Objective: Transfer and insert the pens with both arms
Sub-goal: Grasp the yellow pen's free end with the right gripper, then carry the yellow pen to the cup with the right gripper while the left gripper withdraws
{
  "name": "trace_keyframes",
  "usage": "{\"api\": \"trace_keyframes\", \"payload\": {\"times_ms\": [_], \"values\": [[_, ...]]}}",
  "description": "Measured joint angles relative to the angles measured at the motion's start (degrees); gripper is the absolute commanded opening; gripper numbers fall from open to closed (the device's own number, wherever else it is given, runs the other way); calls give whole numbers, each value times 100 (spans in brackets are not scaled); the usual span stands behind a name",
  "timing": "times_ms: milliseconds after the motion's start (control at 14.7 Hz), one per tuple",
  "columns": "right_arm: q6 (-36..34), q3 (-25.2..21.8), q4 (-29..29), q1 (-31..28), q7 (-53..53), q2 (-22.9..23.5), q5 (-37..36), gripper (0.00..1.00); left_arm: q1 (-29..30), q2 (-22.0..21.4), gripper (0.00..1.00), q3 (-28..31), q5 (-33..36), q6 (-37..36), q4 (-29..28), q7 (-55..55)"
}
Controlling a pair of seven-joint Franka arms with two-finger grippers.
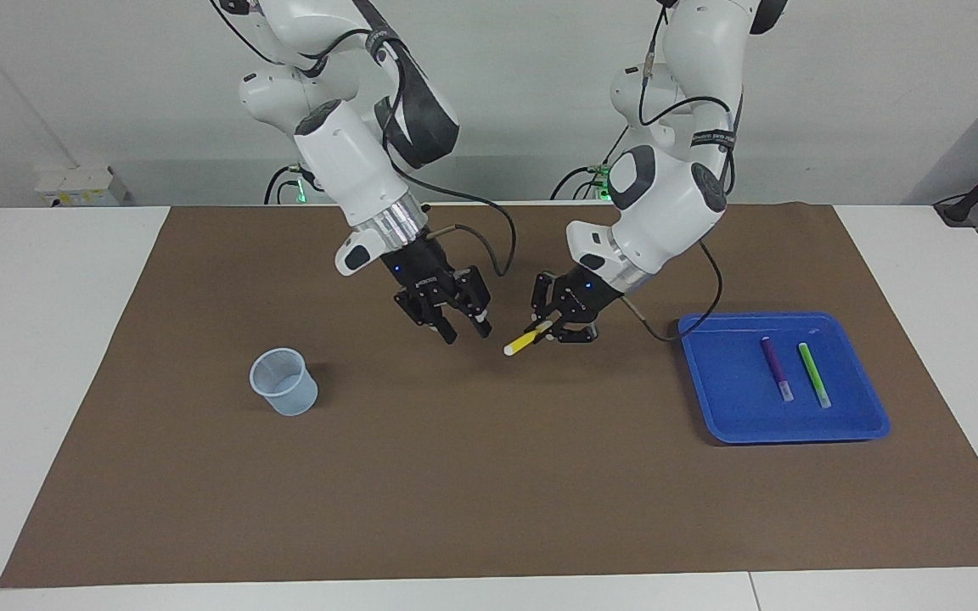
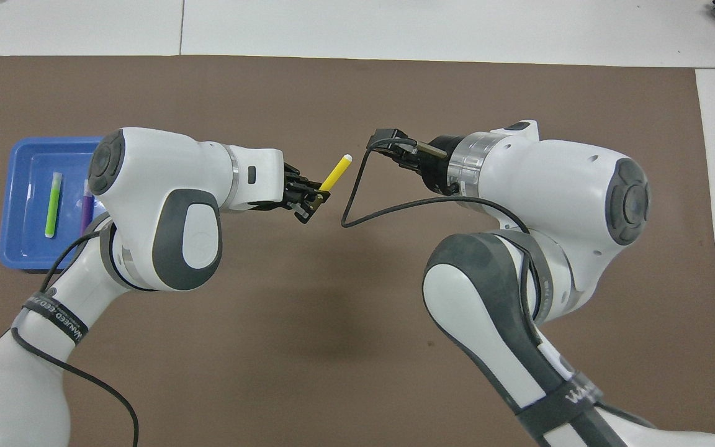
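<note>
Facing view. The left gripper (image 1: pixel 550 329) is clamping the yellow pen (image 1: pixel 528 340) by one end, over the middle of the brown mat (image 1: pixel 489 492). The pen is pointing, plain barrel end first, toward the right gripper (image 1: pixel 465 329), which is hovering just beside that free end without touching it. The right gripper's two fingers are standing visibly apart; nothing is lying between them. The purple pen (image 1: pixel 776 368) and the green pen (image 1: pixel 813 374) are lying side by side, apart from each other, in the blue tray (image 1: pixel 867 428) toward the left arm's end of the table. The cup (image 1: pixel 283 382), translucent and pale blue, is standing upright on the mat toward the right arm's end.

Overhead view. The yellow pen (image 2: pixel 336 173) is projecting from the left gripper (image 2: pixel 311 197) toward the right gripper (image 2: pixel 395 146), whose fingers are showing beyond its wrist. The green pen (image 2: pixel 53 204) is showing in full in the blue tray (image 2: pixel 16 186); the purple pen (image 2: pixel 87 208) is partly covered by the left arm.

Handling. The pens are judged to be light, rigid, smooth plastic cylinders, likely to slip or pivot in a light pinch. The receiving hold is best taken across the free barrel near its end, square to the axis. The mat is appearing matte and flat; the tray is shallow, glossy, with rounded corners.
</note>
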Motion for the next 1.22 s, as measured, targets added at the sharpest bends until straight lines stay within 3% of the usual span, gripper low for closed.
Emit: {"api": "trace_keyframes", "payload": {"times_ms": [408,612,952,1224], "values": [[377,14,81,329,-1,251,0,63,-540,-137,0,-6,-3,53,-5,-714],[382,9,103,352,-117,285,-3,63,-546,-169,0,26,-3,54,-12,-733],[381,-48,104,79,-1443,340,-6,63,-452,-198,0,79,-3,51,-58,-729],[377,-25,104,43,-1456,355,-3,62,-434,-216,0,78,-4,51,-92,-729]]}}
